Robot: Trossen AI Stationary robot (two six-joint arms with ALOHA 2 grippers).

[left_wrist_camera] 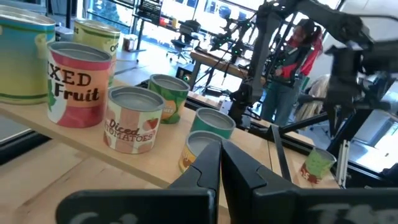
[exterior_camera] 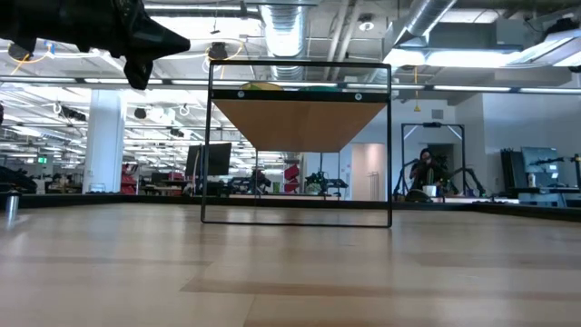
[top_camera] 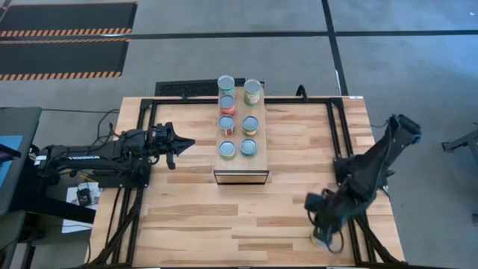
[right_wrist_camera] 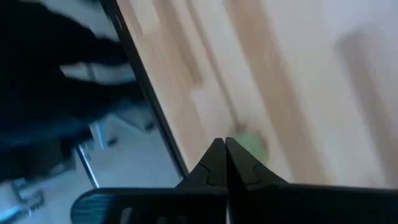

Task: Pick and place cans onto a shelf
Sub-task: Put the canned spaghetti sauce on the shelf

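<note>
Seven cans (top_camera: 237, 116) on shelf (top_camera: 240, 173)

Beyond the slatted wooden surface (top_camera: 194, 217), the floor (top_camera: 224, 63) is grey concrete crossed by dark seam lines, and two black mats (top_camera: 63, 37) edged in orange-and-black hazard stripes lie well beyond the left end effector (top_camera: 187, 143). The room is a large open workshop with exposed silver ducts (exterior_camera: 281, 27) and pipes under the ceiling, white columns (exterior_camera: 104, 141) and bright overhead lights. A person (exterior_camera: 425, 173) stands far off among desks and monitors (exterior_camera: 207, 161).
</note>
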